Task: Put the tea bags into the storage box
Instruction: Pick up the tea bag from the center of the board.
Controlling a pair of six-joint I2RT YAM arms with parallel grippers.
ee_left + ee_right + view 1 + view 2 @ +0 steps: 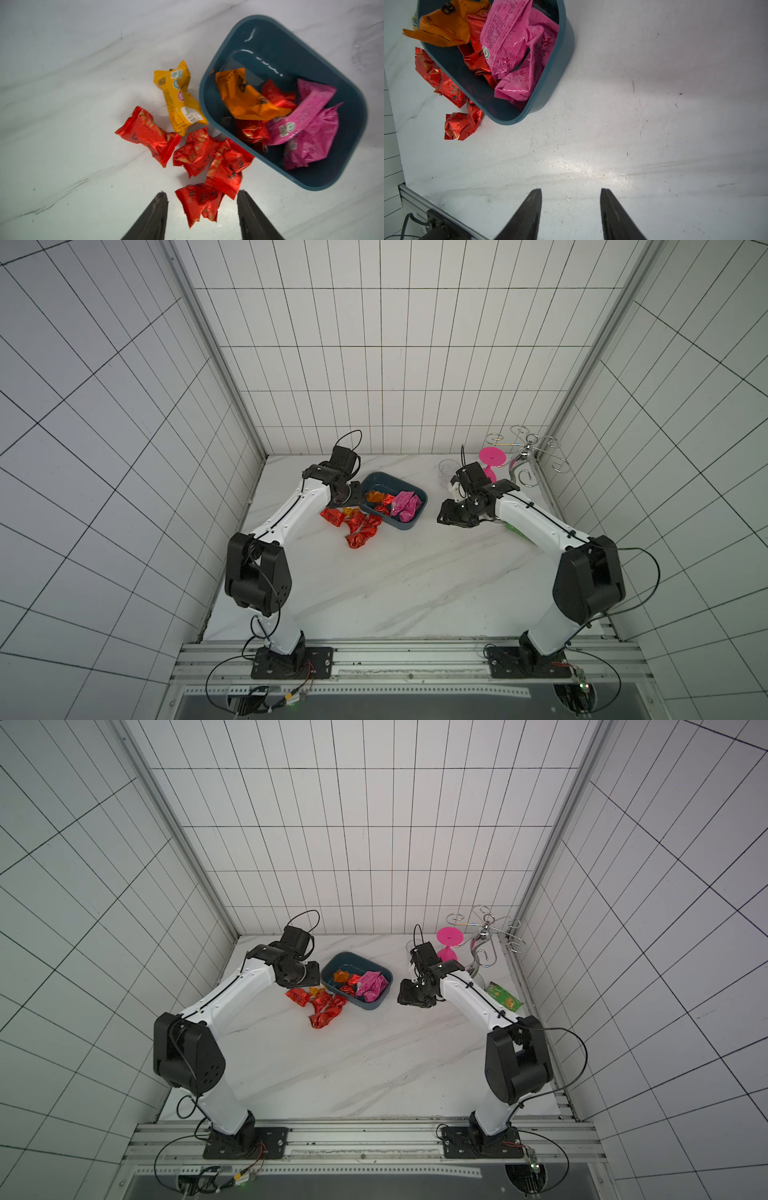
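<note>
The storage box [409,524] [374,1004] is a dark teal tray at the back of the table. In it lie two pink tea bags [403,504] [508,41], an orange one [245,99] and red ones. Several red tea bags [359,526] [195,153] and a yellow one [180,97] lie on the table against the box's left side. My left gripper [352,499] [202,192] hovers open over this pile, by the box's left rim, holding nothing. My right gripper [442,516] [571,189] stands open and empty over bare table, right of the box.
A clear plastic cup [448,472], a pink goblet-shaped object [492,460] and a wire rack [532,460] stand at the back right. A green packet [505,996] lies beside the right arm. Tiled walls close in three sides; a metal rail [415,655] runs along the front.
</note>
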